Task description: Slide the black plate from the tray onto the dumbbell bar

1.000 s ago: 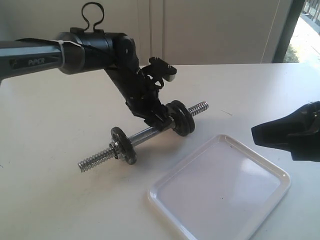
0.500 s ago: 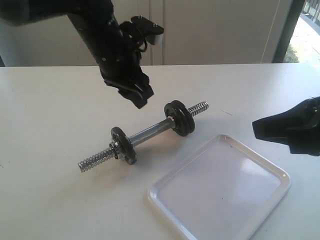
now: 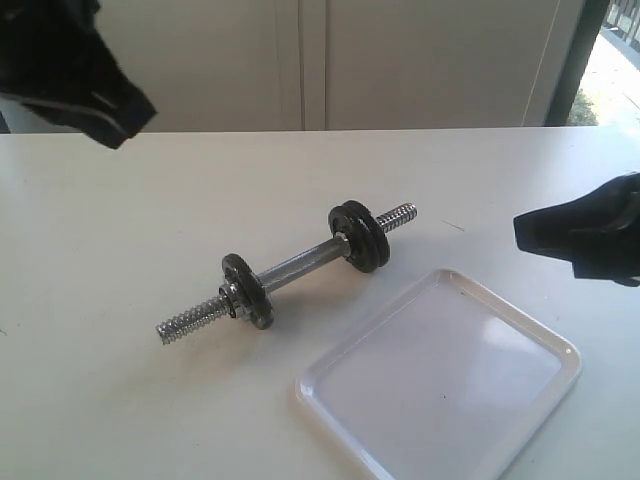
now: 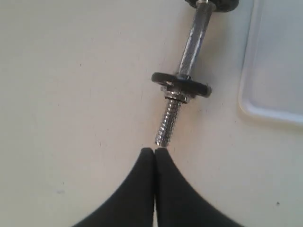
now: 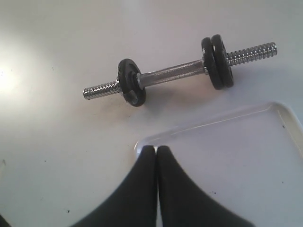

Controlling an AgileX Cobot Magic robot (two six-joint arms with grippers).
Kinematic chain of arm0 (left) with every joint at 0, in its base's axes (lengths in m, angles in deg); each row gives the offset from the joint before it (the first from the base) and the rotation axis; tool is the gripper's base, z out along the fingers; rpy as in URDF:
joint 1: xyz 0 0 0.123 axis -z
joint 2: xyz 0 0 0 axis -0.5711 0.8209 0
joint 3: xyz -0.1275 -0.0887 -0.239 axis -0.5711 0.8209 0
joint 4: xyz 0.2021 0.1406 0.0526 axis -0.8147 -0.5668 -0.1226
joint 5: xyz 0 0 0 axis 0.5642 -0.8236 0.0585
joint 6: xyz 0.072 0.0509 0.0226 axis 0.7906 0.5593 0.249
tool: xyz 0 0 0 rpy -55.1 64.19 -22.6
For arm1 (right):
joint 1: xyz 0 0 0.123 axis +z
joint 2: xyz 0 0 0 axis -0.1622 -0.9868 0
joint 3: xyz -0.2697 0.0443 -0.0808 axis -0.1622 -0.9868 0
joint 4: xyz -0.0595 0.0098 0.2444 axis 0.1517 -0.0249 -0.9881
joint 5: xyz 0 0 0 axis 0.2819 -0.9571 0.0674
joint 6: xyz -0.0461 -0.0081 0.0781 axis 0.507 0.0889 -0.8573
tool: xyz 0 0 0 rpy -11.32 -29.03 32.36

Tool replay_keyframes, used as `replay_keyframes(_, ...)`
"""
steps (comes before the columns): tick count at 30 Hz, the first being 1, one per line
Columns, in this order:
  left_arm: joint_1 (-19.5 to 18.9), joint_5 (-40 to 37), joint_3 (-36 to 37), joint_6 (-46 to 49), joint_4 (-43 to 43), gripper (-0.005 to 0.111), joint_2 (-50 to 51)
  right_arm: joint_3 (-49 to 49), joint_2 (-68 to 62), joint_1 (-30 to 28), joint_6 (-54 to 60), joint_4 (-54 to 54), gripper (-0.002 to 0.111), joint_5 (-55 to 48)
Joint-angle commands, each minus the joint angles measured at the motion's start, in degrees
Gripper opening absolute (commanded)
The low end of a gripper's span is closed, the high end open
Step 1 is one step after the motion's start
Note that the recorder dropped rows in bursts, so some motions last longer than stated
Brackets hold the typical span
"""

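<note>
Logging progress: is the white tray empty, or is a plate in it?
Empty: the tray shows only bare white surface where visible; three black discs sit on the dumbbell bar.

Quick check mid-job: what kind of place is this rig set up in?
Probably an indoor robot test bench: a wide white table, plain pale wall panels behind it, and daylight through a dark-framed opening at the far right.

Short chrome steel dumbbell bar (image 3: 298,266) lies diagonally mid desk (image 3: 120,230); white rectangular plastic tray (image 3: 440,385) sits just beside it, toward the desk's front-right corner.
</note>
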Motion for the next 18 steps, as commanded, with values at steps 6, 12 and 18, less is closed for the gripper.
replay_keyframes(6,0.1,-3.0,16.8,-9.7,0.4,0.0,-28.6,-0.1,0.4,0.1,0.2,1.1,0.0,1.2)
replay_keyframes(12,0.1,-5.8,17.1,-10.0,0.3,0.0,-36.0,-0.1,0.4,0.1,0.2,1.1,0.0,1.3)
replay_keyframes(18,0.1,-5.8,17.1,-9.9,0.3,0.0,-36.5,-0.1,0.4,0.1,0.2,1.1,0.0,1.3)
